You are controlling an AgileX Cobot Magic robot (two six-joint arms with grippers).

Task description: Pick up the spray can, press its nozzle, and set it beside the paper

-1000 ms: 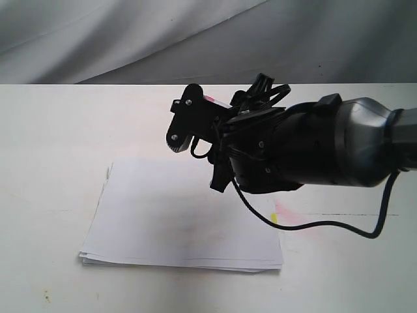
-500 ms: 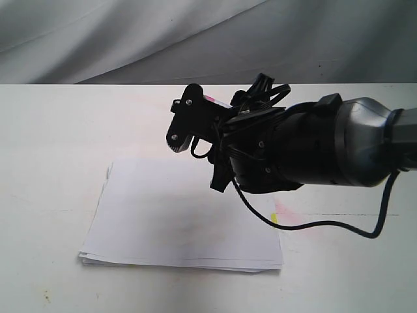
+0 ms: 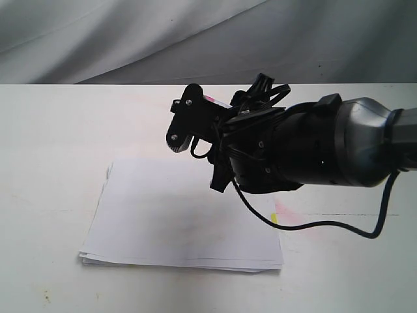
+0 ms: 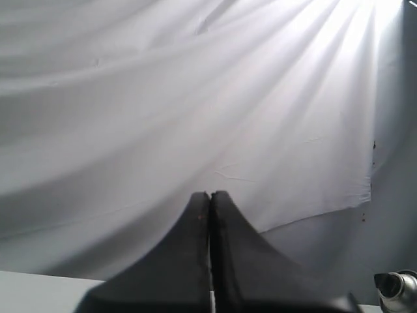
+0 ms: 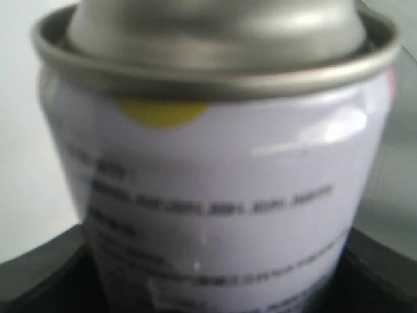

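right jaws pinching the spray can [image 5: 215,195], held up near the far edge of the paper [image 3: 176,215], so pickup's done; nozzle's out of shot, can't tell if pressed; set-down not done yet; left jaws pressed together

Spray can [image 5: 215,195] clamped in the right gripper [image 3: 199,140]; paper [image 3: 176,215] flat on the worktop [image 3: 52,130].
Close up in the right wrist view: silver-grey rolled rim and domed shoulder, pale label with blurred lines of dark print, yellow dot [image 5: 159,112] just under the rim, dark gripper parts against both sides; nozzle out of frame. Almost wholly hidden behind the gripper in the exterior view. White rectangular stack of sheets, edges slightly fanned at the left, small yellow tab [image 3: 273,218] at the right edge.
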